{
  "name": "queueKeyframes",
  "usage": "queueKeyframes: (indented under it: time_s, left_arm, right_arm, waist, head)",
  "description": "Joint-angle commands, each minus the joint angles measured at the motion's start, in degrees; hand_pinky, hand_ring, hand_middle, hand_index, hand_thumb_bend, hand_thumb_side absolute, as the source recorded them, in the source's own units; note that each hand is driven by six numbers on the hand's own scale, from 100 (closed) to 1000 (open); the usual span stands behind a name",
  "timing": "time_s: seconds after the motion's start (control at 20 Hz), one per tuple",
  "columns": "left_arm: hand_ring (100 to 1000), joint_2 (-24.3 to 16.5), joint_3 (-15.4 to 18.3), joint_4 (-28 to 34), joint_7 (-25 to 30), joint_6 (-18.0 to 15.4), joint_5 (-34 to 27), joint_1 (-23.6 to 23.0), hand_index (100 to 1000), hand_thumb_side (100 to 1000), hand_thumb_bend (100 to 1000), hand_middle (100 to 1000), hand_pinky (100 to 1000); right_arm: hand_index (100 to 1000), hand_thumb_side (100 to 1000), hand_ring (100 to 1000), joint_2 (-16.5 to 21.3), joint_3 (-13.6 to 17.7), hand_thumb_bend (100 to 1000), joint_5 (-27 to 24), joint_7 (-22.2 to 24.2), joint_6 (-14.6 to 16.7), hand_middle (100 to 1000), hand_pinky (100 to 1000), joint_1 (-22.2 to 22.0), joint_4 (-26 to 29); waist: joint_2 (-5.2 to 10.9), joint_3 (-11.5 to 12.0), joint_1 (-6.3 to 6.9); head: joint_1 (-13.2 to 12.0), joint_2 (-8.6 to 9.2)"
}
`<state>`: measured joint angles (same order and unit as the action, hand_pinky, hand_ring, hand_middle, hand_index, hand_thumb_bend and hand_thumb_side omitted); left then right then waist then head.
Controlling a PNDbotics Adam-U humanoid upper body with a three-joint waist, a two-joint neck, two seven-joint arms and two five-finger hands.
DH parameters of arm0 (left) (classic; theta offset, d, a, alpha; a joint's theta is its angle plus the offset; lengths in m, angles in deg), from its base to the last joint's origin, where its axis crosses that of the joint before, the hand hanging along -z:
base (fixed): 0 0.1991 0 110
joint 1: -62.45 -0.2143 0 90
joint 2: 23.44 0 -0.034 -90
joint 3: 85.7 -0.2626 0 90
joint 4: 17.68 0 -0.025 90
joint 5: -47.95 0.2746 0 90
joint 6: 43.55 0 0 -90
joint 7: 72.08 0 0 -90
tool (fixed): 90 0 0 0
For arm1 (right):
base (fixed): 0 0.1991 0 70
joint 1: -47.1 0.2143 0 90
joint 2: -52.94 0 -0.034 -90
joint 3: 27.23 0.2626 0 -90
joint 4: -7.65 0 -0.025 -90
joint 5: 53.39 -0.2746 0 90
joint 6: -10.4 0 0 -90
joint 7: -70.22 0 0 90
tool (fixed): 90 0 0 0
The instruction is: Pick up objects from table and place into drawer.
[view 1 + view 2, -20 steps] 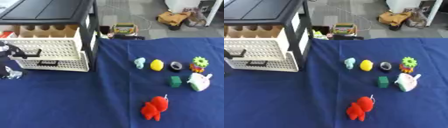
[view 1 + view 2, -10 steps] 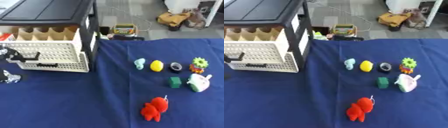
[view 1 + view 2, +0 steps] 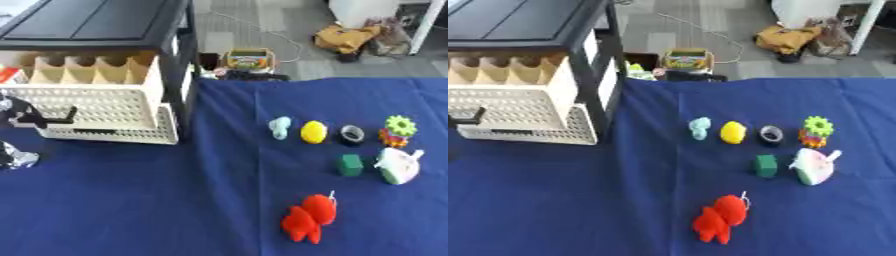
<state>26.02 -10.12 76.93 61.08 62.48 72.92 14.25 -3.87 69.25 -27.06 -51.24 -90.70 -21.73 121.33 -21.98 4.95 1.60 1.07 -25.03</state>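
Drawer (image 3: 96, 112), cream and perforated, juts from the black cabinet (image 3: 105, 22) at upper left. Left hand (image 3: 22, 117) at the left edge sits at its front; finger state unclear. Toys lie right of centre: yellow piece (image 3: 313, 132), green block (image 3: 351, 165), red toy (image 3: 309, 218).

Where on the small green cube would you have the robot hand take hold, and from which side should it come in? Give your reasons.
Pinch the green cube across its front and back faces, coming straight down from above. Its flat faces suit a pinch, and its top is open. The white toy sits close on its right, so a left-right pinch would be cramped.
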Motion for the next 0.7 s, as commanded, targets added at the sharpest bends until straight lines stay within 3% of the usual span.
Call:
queueKeyframes:
  time_s: [0.05,0.7]
  left_arm:
    - [100,-2.96,1.31,1.63,-0.14,0.29,-0.54,-0.06,802,464,359,100,100]
    - [100,-4.27,1.55,4.87,0.31,0.75,-0.83,-2.61,795,462,358,100,100]
  right_arm:
    - [731,1000,712,1.11,0.83,100,-0.32,-0.32,0.02,693,634,0.57,0.90]
    - [731,1000,711,1.00,0.87,100,-0.44,-0.45,0.06,693,634,0.57,0.90]
  waist:
    - [1.37,0.06,-0.15]
    - [1.38,0.08,-0.32]
  head:
    - [-0.27,0.64]
    - [-0.44,0.71]
